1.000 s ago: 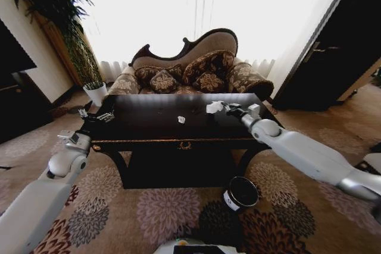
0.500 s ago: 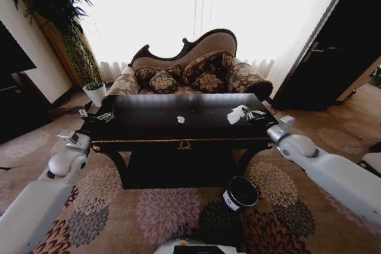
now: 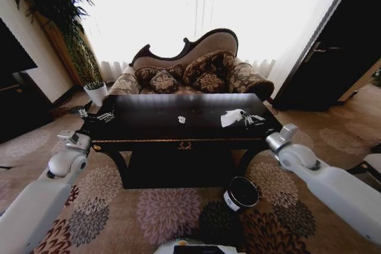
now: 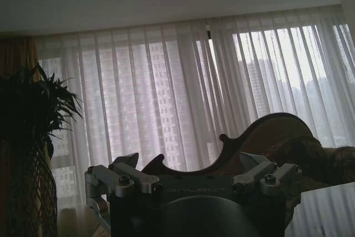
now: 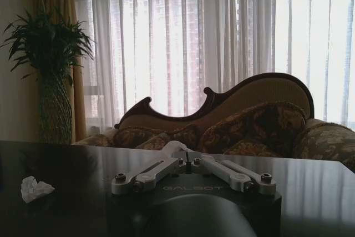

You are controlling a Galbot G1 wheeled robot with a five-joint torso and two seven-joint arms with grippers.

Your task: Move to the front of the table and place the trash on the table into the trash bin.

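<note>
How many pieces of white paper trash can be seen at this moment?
2. One paper wad lies near the middle of the table. The other paper piece is in the right pincer above the table's right side. Further trash may be hidden.

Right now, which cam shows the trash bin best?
Head view. The trash bin stands on the carpet below the table's front right, its open top and white label visible. The wrist views, aimed toward the sofa and curtains, give nothing of it. The right gripper, holding a white paper wad, is above the table's right end.
</note>
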